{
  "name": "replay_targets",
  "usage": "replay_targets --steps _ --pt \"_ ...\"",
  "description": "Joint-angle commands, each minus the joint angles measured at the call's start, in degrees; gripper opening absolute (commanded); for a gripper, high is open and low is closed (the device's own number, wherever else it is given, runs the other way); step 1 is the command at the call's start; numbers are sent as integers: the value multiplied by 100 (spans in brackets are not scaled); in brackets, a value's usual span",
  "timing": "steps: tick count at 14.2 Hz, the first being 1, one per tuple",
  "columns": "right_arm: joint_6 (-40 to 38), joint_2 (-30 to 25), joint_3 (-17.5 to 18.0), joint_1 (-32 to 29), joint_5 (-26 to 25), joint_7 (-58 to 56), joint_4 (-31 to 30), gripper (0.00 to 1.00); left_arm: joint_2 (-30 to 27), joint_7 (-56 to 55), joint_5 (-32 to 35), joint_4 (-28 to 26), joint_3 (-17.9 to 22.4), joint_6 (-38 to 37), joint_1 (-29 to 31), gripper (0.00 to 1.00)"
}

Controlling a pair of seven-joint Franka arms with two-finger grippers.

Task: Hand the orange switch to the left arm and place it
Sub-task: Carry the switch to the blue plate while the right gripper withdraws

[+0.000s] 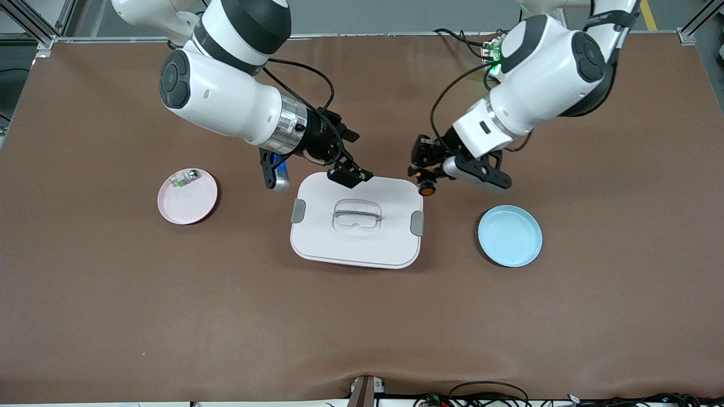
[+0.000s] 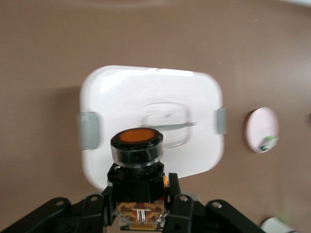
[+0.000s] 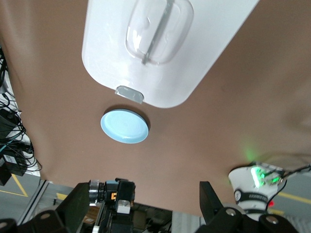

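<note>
The orange switch [image 1: 427, 190] hangs in the air just past the box [image 1: 356, 226] corner at the left arm's end, with my left gripper [image 1: 424, 180] shut on its black body. In the left wrist view its orange cap [image 2: 140, 136] points away from the left gripper [image 2: 141, 190], with the box [image 2: 146, 92] lid below. My right gripper [image 1: 350, 175] is over the box's edge farthest from the front camera, open. In the right wrist view the right gripper [image 3: 144, 208] has its fingers [image 3: 80, 208] wide apart, and the box [image 3: 160, 53] lies underneath.
A pink plate [image 1: 189, 212] with a small green-and-white part [image 1: 184, 178] sits toward the right arm's end. A blue plate [image 1: 509, 249] sits empty toward the left arm's end, also seen as the blue plate [image 3: 124, 127] in the right wrist view. Brown table all round.
</note>
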Motion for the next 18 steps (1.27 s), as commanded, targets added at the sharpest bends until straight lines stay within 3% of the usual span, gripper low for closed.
replay_targets --steps 1,4,8,13,18 --pt "-773 -269 -18 -236 -142 -832 35 100 -45 550 594 -39 -10 -524 393 0" --pt "-1468 -681 -27 -666 -204 -1789 -270 100 138 1533 1227 -162 -10 -613 841 0" --pt "-1497 -1744 -35 -1018 -590 -3520 -1780 100 306 3019 1630 -312 -10 -604 1386 0" --pt "-1453 -2361 -27 -1264 -1960 -5174 -2697 100 885 4066 2862 -277 -10 -508 1800 0" --pt "-1374 -2625 -27 -2334 -2770 -7325 -3251 100 1474 5375 3925 -277 -19 212 2046 0"
